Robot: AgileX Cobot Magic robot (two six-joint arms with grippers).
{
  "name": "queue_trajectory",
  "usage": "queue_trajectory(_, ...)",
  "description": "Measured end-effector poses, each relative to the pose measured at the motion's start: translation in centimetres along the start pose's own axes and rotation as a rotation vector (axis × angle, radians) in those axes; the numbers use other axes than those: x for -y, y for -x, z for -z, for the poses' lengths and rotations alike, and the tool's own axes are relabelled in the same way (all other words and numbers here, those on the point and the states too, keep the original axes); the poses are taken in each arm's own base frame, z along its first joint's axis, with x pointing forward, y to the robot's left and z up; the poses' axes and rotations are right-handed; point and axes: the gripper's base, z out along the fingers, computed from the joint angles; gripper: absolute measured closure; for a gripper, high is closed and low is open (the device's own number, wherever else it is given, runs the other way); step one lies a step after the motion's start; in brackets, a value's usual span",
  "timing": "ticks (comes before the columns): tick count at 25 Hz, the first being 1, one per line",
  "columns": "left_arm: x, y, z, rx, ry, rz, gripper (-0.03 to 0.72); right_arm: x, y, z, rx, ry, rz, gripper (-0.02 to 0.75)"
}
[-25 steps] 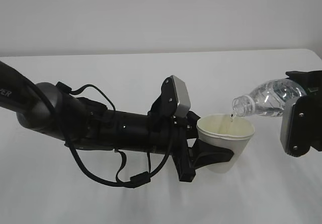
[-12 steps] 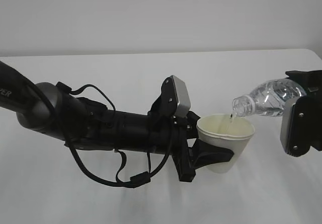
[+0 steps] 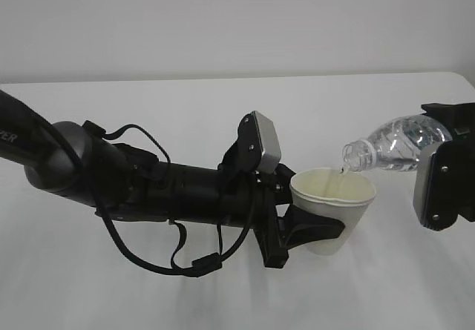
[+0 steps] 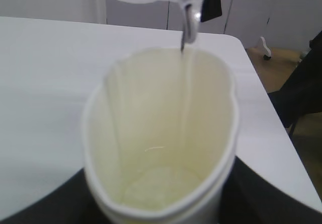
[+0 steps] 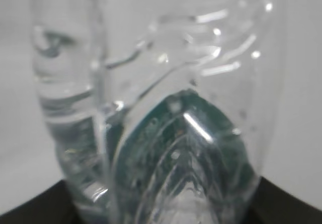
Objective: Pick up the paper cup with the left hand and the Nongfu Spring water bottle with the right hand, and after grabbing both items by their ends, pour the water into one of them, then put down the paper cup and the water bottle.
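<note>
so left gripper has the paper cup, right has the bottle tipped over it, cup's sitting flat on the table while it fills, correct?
Not quite: the paper cup is not on the table. The exterior view shows it held in the air by the left gripper, tilted a little. The rest stands: the right gripper holds the bottle tipped with its mouth over the cup.

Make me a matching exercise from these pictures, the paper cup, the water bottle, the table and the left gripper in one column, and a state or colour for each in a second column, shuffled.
Things:
1. paper cup
2. water bottle
3. table
4. left gripper

States:
A. tipped on its side, neck over the cup's rim, a thin stream running out
B. black, closed around the cup's lower body
C. plain white, bare surface
D. upright, cream inside, squeezed slightly oval

Pairs: 1-D, 2-A, 3-C, 4-B
</note>
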Motion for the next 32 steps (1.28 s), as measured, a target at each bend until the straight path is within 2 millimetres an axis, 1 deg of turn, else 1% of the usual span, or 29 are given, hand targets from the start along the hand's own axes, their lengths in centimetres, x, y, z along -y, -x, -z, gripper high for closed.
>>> queue_trajectory(32, 0.0, 0.0, 0.0, 0.0, 0.0, 0.0, 0.305, 0.02, 0.0, 0.0, 0.0, -0.002, 0.024, 0.335)
